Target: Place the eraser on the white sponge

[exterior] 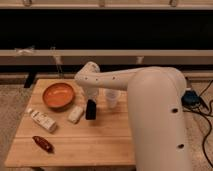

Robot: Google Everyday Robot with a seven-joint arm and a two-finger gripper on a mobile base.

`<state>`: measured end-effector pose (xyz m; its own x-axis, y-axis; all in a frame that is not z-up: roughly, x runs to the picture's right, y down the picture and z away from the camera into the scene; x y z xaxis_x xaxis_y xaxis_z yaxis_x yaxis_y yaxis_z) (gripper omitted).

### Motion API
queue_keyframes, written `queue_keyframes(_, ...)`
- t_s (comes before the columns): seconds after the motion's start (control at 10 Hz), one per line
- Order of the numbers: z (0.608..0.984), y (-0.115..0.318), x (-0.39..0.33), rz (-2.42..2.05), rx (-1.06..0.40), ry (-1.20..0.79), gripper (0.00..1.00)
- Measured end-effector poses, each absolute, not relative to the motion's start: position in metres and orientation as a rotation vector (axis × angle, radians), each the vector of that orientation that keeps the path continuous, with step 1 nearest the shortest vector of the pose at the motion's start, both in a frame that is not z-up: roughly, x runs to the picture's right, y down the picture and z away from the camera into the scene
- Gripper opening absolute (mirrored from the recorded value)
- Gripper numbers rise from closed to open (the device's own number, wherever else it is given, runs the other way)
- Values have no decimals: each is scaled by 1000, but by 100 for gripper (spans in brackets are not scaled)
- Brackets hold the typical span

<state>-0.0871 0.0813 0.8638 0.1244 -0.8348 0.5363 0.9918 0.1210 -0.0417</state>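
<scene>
The eraser [91, 110] is a little above the surface [100, 142], just to the right of the white sponge [76, 114], with only a thin gap between them as far as I can see. Its long axis runs from the front of the surface toward the back, nearly parallel to the white sponge (which is turned a little). The gripper [91, 98] stands above the back end of the eraser, so the eraser is directly under the fingers and reaches from them toward the front. The fingers are closed, and it seems they are closed on the eraser, which is already lifted a little. The coming move turns on one relation: the white sponge is very near, to the left of the fingers. I judge that a short shift to the left is enough. Behind and left of the white sponge stands an orange bowl [58, 95]. To its front left lies a white bottle [42, 120], and further front a dark red pepper [43, 144].
</scene>
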Motion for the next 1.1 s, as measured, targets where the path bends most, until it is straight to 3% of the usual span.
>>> queue_keyframes(0.5, 830, 126, -139, -1537, -395, -575, 0)
queue_keyframes(1.1, 829, 103, -177, -1562, -302, -626, 0)
